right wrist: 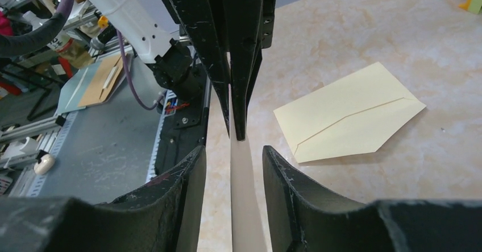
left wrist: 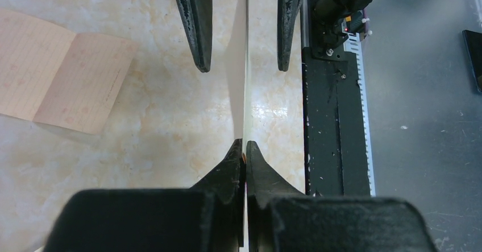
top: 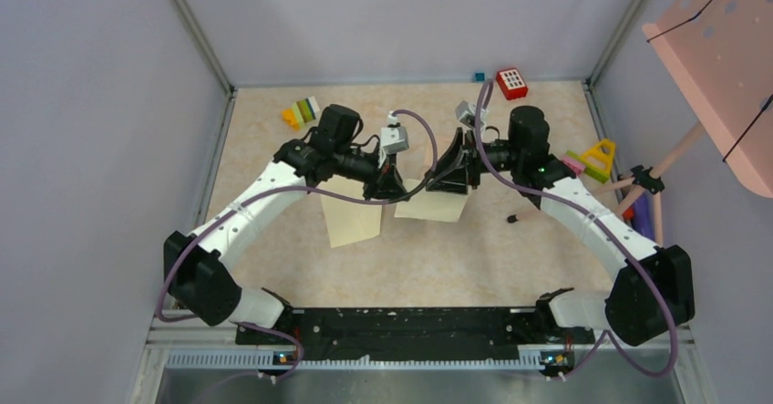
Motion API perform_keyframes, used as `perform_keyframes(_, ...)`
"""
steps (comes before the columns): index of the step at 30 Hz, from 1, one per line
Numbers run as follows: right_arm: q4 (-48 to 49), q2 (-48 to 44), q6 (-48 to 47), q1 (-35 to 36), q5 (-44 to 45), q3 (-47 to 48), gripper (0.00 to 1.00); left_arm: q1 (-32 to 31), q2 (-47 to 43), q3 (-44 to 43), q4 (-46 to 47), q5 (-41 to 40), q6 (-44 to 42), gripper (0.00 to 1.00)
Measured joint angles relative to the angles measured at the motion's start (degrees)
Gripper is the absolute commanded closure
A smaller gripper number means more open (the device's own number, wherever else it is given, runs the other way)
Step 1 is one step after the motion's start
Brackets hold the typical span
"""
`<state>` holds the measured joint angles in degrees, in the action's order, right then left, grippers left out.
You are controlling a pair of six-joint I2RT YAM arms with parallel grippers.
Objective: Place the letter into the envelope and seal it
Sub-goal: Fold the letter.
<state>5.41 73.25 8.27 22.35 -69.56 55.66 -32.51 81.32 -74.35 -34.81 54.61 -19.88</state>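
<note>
**Letter held on edge, envelope flat off to the side**

Pinches the letter [right wrist: 245, 201] by one end with the left pincer [left wrist: 244, 148], pressed together on it, sheet standing on edge above the table [left wrist: 170, 127]. Straddles the same sheet from the opposite end with the right pincer [right wrist: 233, 149], spread, touching neither face as far as shows. Has the envelope [right wrist: 347, 115] lying flat on the table, apart from both pincers, to one side of the held sheet and abreast of the left pincer. Sets its long axis slantwise across the letter's line, pointed end turned away from the base rail [left wrist: 335, 127]. Looks nearer the left arm, so probably calls for swinging the letter sideways and down toward the envelope's mouth. Also shows a tan creased sheet [left wrist: 57, 75] flat on the table.
</note>
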Motion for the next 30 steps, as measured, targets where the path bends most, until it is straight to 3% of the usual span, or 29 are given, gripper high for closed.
perform_keyframes(3, -1.4, 0.0, -1.8, 0.5, 0.2, 0.2, 0.68, 0.0, 0.4, 0.0, 0.1, 0.0, 0.0, 1.0)
perform_keyframes(7, -3.5, 0.0, -4.6, 1.2, 0.9, 0.7, 0.92, 0.0, 1.0, 0.0, 0.0, 0.0, 0.1, 1.0)
perform_keyframes(9, -4.2, 0.0, -5.4, 1.3, 1.0, 0.7, 1.0, 0.0, 1.1, 0.0, 0.1, 0.0, 0.1, 1.0)
perform_keyframes(12, -5.4, 0.0, -6.3, 1.3, 1.4, 0.7, 1.0, 0.0, 1.1, 0.0, 0.0, -0.1, 0.1, 1.0)
perform_keyframes(13, -5.8, -0.1, -6.9, 1.3, 1.7, 0.7, 1.0, 0.0, 1.1, 0.0, 0.0, -0.2, 0.1, 0.96)
perform_keyframes(17, -7.5, -0.9, -8.8, 1.3, 2.6, 0.7, 1.0, 0.0, 1.0, 0.0, 0.1, -0.3, 0.5, 0.52)
perform_keyframes(20, -8.1, -1.6, -9.4, 1.3, 3.1, 0.7, 1.0, 0.0, 0.8, 0.0, 0.1, -0.2, 0.4, 0.33)
perform_keyframes(30, -8.3, -2.1, -9.8, 1.3, 4.6, 0.7, 1.0, 0.0, 0.5, -0.6, 0.5, -0.2, 1.9, 0.33)
